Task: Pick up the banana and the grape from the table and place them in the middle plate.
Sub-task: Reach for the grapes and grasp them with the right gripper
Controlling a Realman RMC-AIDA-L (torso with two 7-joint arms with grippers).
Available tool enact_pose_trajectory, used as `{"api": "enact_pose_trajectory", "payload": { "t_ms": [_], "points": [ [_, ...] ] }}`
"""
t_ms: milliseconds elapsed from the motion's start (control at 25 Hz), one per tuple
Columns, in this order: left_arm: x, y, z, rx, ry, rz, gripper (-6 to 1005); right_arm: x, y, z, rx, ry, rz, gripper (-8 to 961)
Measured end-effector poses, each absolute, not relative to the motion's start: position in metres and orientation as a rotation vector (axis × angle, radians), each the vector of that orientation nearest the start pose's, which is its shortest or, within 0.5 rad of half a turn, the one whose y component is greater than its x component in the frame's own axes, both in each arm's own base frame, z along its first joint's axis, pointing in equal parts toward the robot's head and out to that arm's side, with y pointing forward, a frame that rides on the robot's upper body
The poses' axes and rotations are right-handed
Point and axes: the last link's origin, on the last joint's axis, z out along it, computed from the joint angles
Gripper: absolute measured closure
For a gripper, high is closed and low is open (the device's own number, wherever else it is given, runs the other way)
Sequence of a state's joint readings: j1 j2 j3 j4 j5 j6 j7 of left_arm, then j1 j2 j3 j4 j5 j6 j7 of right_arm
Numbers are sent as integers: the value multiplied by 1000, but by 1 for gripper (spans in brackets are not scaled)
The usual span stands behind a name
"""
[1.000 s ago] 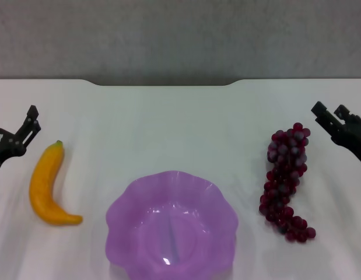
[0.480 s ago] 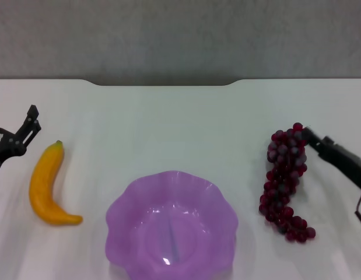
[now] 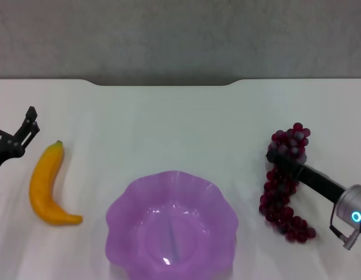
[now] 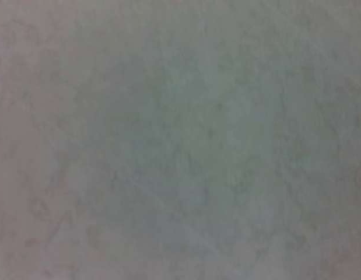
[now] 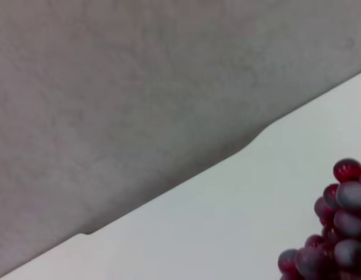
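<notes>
The yellow banana [image 3: 43, 184] lies on the white table [image 3: 168, 128] at the left. My left gripper [image 3: 30, 125] hangs just left of its stem end, open and apart from it. The dark red grape [image 3: 277, 201] bunch lies at the right. My right gripper [image 3: 273, 156] reaches in from the right and lies across the bunch's upper half, its tip at the bunch's left side. Part of the grape [image 5: 337, 233] bunch shows close up in the right wrist view. The purple middle plate [image 3: 119, 204] sits at the front centre with nothing in it.
The table's notched far edge [image 3: 163, 84] meets a grey wall [image 3: 180, 35]. The left wrist view holds only a plain grey surface.
My right arm has swung down and to the left, from beside the table's right edge onto the grape bunch. Left arm, banana and plate have not moved.
</notes>
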State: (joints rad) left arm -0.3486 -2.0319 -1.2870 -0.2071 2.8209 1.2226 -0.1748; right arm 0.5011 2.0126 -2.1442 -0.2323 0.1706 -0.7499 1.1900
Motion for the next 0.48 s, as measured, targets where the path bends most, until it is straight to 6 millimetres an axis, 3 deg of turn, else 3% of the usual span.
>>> {"api": "enact_pose_trajectory", "payload": {
  "t_ms": [480],
  "points": [
    [-342,318,18,-1612,-410,-689,116,329,353,-61,-1760,1411,785,225]
  ]
}}
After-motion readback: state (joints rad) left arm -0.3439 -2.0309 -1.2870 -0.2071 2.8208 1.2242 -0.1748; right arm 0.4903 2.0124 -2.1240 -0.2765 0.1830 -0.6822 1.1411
